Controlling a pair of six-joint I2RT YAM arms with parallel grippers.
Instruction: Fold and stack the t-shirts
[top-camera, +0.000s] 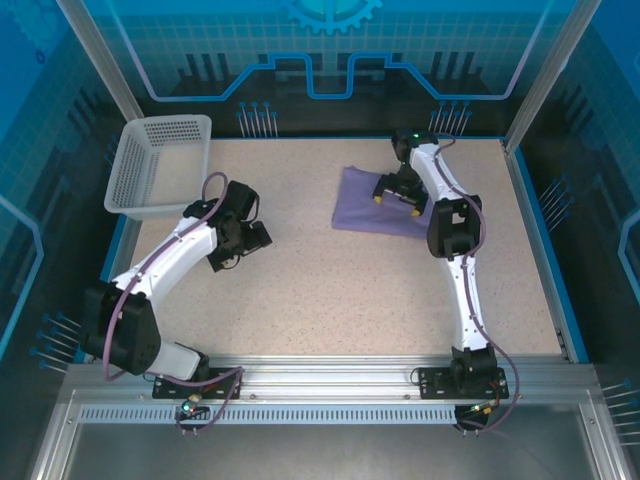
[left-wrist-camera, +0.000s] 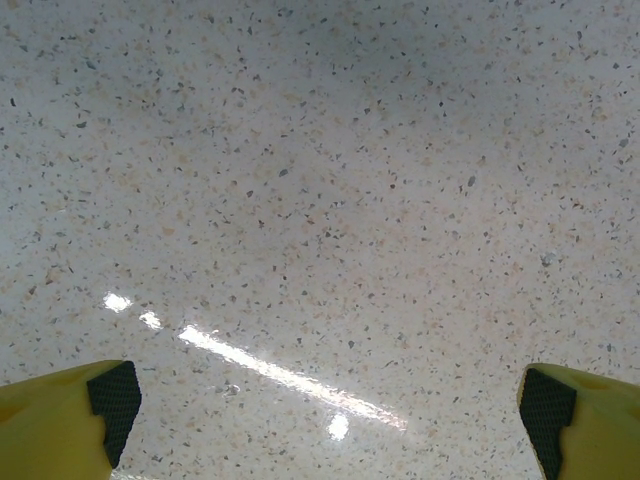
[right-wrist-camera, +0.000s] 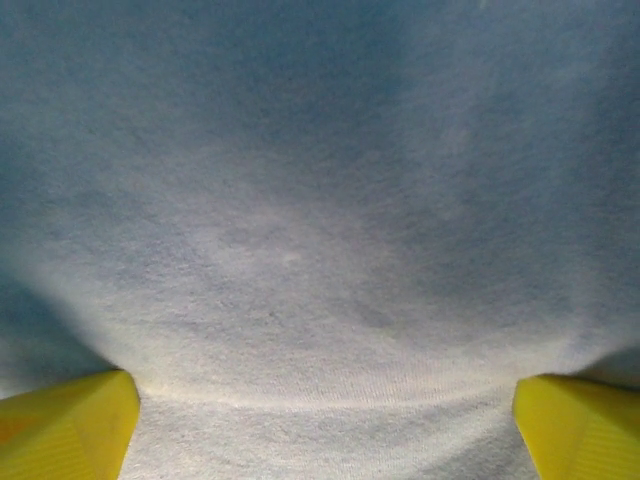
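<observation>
A pale plastic mesh basket (top-camera: 160, 165) stands at the far left corner of the speckled table (top-camera: 320, 300). The single lavender-purple t-shirt (top-camera: 360, 205) lies folded into a flat, roughly square packet well to the right of the basket, at about the same depth on the table and well apart from it.

The right gripper (top-camera: 397, 203) rests on top of this packet, toward the edge farther from the basket, and its two yellow tips show on either side of the wrist. In the right wrist view, its yellow fingers (right-wrist-camera: 65, 425) sit at the two lower corners, spread wide. Plain knitted cloth lies between and beyond them, so the claw is parted and clasps nothing. The cloth bows slightly where it meets the fingers.

The left gripper (left-wrist-camera: 330, 420) hangs over bare tabletop just nearer than the basket and to its right, between basket and shirt but closer to the basket. In the left wrist view, its yellow fingers (left-wrist-camera: 55, 425) with dark pads stand far apart over the speckled surface. This claw too is spread and holds nothing.
</observation>
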